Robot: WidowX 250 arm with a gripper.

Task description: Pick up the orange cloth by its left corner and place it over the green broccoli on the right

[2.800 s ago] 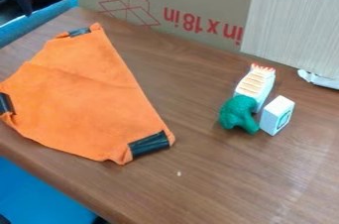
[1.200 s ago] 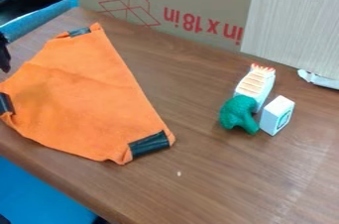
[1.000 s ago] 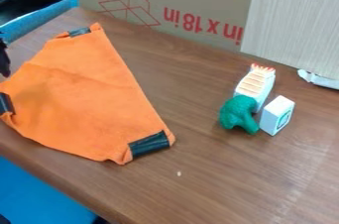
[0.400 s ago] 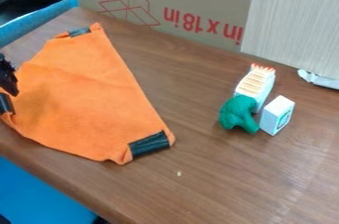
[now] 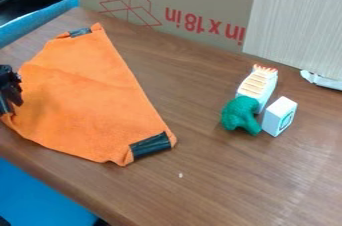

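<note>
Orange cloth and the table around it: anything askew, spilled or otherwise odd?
A pale speck sits on the wooden table, near the lower right corner of the orange cloth, perhaps stray debris. The cloth is slightly creased; nothing looks spilled.

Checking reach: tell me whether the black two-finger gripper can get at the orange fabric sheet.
Probably yes: the gripper hangs by the left edge of the sheet, with nothing visible between them.
</note>
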